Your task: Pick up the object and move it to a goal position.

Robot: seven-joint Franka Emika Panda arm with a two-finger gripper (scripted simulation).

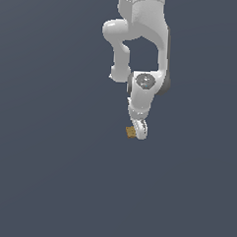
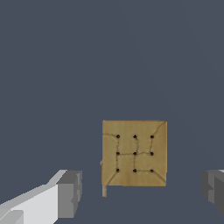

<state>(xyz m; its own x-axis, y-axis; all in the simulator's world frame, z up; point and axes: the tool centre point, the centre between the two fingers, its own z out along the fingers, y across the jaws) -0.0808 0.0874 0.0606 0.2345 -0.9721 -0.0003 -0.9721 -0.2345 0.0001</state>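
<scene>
The object is a tiny tan-brown block [image 1: 130, 132] with small dark dots and lines on its top face. It lies on the dark grey floor right beside the tip of my white gripper [image 1: 141, 130], on the exterior view's left of it. In the wrist view the block [image 2: 134, 153] sits between my two grey fingertips [image 2: 70, 193], which stand wide apart with a gap on each side. The gripper [image 2: 142, 192] is open and holds nothing. The exterior view hides the fingertips' exact height above the floor.
The white arm [image 1: 144, 38] comes down from the top of the exterior view. Plain dark grey floor [image 1: 48, 176] surrounds the block on all sides.
</scene>
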